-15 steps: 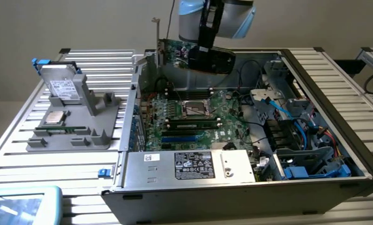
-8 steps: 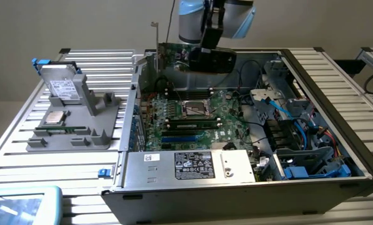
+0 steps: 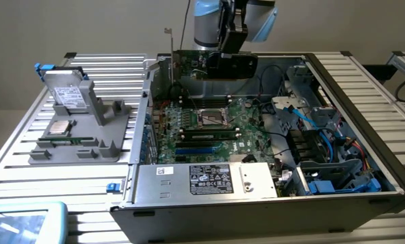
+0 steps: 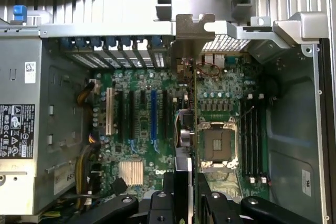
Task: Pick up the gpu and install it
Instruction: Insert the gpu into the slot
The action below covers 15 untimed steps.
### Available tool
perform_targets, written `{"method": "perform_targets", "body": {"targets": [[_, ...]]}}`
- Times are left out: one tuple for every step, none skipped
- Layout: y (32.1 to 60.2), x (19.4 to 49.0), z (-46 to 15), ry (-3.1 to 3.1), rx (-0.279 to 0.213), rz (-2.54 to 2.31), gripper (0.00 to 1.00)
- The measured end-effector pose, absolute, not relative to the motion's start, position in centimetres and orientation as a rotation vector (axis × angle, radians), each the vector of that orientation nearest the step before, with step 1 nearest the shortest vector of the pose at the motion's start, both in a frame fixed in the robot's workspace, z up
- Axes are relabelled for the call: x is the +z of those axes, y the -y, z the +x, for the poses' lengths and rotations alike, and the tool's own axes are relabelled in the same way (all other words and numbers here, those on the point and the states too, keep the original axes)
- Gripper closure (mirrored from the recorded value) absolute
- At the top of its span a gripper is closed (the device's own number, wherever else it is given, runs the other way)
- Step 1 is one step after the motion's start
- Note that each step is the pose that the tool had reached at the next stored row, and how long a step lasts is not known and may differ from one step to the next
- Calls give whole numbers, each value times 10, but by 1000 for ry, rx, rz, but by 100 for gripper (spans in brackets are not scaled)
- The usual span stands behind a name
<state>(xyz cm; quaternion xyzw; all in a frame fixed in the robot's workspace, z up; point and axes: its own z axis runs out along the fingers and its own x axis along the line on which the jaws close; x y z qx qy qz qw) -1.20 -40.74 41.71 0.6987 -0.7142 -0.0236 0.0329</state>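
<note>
Gripper (image 3: 224, 67) holds the gpu (image 3: 189, 59) upright above the motherboard (image 3: 212, 127)

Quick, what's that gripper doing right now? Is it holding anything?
The gripper is closed on the gpu, holding it above the open computer case.

1. The arm (image 3: 209, 20) hangs upright over the far part of the case (image 3: 270, 213), as the exterior view shows it.
2. Its wrist points straight down into the case.
3. The gripper (image 3: 224, 68) sits above the case's far wall, fingers (image 4: 168, 195) clamped on the gpu (image 3: 189, 58), which it holds on edge.
</note>
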Motion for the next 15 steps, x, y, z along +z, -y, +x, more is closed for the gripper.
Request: {"method": "perform_targets", "body": {"targets": [[407, 417, -12, 2198, -73, 2150, 73], [407, 417, -12, 2198, -73, 2150, 73], [407, 417, -12, 2198, -73, 2150, 73], [407, 417, -12, 2198, -72, 2151, 73], [407, 417, -12, 2202, -64, 2153, 73], [407, 417, -12, 2208, -50, 2160, 73], [407, 417, -12, 2216, -35, 2167, 73], [407, 416, -12, 2222, -23, 2173, 73], [407, 416, -12, 2223, -19, 2174, 73], [407, 416, -12, 2223, -19, 2174, 73], [407, 416, -12, 2223, -19, 2174, 73], [407, 416, -13, 2223, -18, 2174, 73], [408, 416, -13, 2223, -17, 2174, 73], [408, 415, -13, 2223, -17, 2174, 73], [409, 415, -13, 2223, -17, 2174, 73]]}}
